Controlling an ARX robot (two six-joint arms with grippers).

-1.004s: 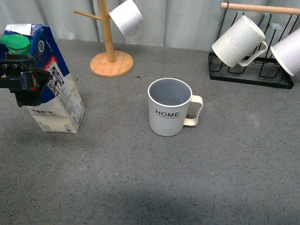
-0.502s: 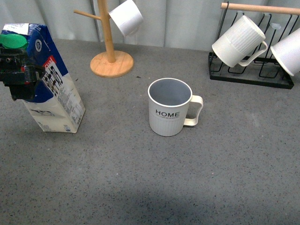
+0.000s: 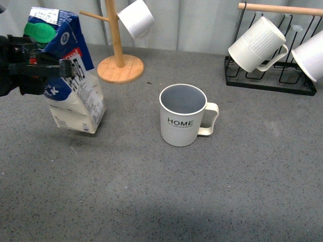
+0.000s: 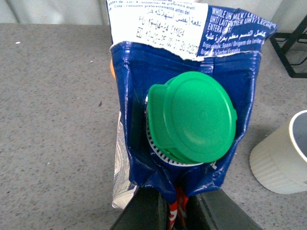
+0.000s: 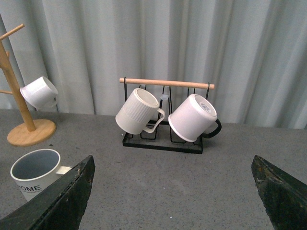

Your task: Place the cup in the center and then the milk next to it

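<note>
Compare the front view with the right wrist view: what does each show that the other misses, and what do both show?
Only the front view shows the milk, tilted and clamped in the left gripper. Only the right wrist view shows the right gripper, its fingers spread wide and holding nothing. Both show the cup, the wooden mug tree and the black rack of hanging mugs.
</note>
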